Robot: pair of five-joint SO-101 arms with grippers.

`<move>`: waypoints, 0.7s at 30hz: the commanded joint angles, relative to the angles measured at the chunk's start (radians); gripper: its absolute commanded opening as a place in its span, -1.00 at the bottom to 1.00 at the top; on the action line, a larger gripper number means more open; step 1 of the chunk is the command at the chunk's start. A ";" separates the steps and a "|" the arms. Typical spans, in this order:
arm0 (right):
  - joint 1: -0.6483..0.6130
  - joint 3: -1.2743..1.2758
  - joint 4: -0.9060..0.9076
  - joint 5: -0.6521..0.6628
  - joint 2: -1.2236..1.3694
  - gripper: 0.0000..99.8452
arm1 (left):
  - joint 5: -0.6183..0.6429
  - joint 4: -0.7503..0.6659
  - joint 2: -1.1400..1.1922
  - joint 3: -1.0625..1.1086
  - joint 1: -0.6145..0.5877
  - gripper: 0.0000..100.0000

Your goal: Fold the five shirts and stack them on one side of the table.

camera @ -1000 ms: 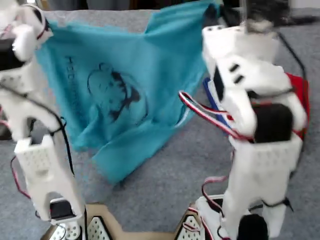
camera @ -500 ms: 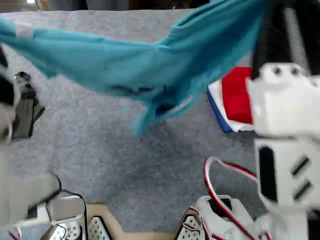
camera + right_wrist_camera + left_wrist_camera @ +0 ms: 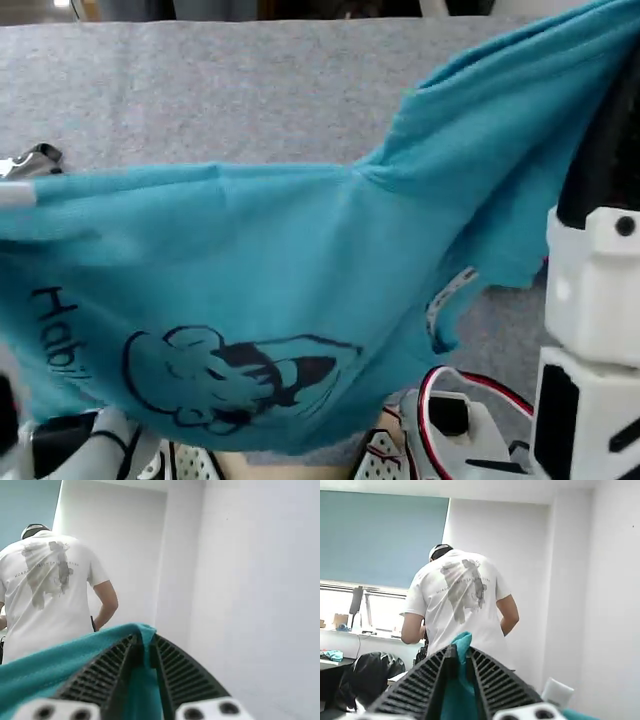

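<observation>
A teal shirt (image 3: 300, 280) with a dark cartoon print hangs spread in the air above the grey table (image 3: 200, 90), stretched between both arms and close to the high camera. My left gripper (image 3: 460, 652) is raised, pointing up into the room, shut on a bunched teal edge of the shirt (image 3: 460, 680). My right gripper (image 3: 144, 642) is also raised and shut on another teal edge of the shirt (image 3: 60, 667). One white arm (image 3: 595, 350) stands at the right of the high view.
A dark grey shirt lies at the table's left edge. Arm bases and red and white cables (image 3: 470, 385) sit along the near edge.
The shirt has been lifted higher and swung up toward the camera; it now hangs spread wide, covering the red and white pile seen earlier at the right.
</observation>
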 commanded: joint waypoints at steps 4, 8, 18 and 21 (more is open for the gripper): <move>0.006 -0.022 0.017 -0.011 0.007 -0.97 | -0.018 0.011 -0.028 0.081 -0.008 -0.94; 0.006 -0.045 0.018 -0.011 0.008 -0.97 | -0.014 0.011 -0.155 0.320 -0.008 -0.94; 0.011 -0.050 0.064 -0.011 -0.005 -0.97 | -0.018 0.003 -0.546 0.829 -0.007 -0.94; 0.011 -0.050 0.054 -0.011 -0.030 -0.97 | -0.018 0.003 -0.617 0.851 -0.007 -0.94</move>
